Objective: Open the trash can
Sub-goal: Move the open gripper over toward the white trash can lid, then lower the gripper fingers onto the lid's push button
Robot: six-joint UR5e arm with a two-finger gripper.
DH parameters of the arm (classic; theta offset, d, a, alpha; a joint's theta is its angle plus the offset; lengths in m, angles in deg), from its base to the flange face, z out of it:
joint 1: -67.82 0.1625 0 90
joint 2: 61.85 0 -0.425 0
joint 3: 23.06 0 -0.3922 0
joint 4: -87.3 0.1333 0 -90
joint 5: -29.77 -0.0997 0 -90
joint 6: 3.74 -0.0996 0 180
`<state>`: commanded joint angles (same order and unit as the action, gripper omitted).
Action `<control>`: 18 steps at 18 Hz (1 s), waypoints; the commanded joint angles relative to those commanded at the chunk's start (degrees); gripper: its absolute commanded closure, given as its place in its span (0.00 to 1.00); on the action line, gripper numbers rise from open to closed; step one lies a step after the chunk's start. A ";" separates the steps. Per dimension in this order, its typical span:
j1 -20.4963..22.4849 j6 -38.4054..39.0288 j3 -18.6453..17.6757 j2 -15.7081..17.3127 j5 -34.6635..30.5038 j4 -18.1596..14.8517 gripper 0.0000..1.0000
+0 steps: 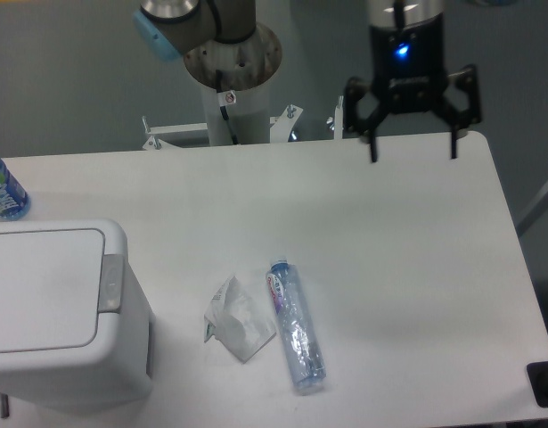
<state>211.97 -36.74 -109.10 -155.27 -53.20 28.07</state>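
The trash can [55, 312] is a large white boxy bin at the table's front left. Its flat lid is down, and a grey push-button strip [110, 283] runs along the lid's right edge. My gripper [413, 150] hangs over the far right part of the table, high above the surface, with a blue light lit on its body. Its two black fingers [373, 134] are spread wide and hold nothing. It is far to the right of the trash can and beyond it.
A crushed clear plastic bottle [296, 325] lies near the front middle, with a crumpled white paper [236, 318] just left of it. A blue-labelled bottle [4, 190] stands at the left edge. The arm's base column [231, 85] rises behind the table.
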 joint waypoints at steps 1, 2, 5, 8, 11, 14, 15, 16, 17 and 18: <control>-1.40 3.87 0.00 -0.09 0.35 0.00 0.00; -3.85 7.38 0.00 -0.70 0.35 0.00 0.00; -8.09 14.52 0.27 -2.11 0.44 -0.18 0.00; -13.09 22.15 0.53 -4.21 1.05 -0.35 0.00; -14.25 31.66 0.79 -5.27 5.69 -0.09 0.00; -14.25 34.56 0.79 -6.59 12.56 -0.18 0.00; -14.25 36.67 0.79 -6.94 13.70 -0.09 0.00; -14.25 38.08 0.88 -7.38 15.28 -0.09 0.00; -14.25 38.62 0.88 -7.73 16.43 0.00 0.00; -14.25 38.53 0.79 -7.91 16.61 0.00 0.00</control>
<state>197.72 1.80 -108.31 -163.18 -36.59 28.07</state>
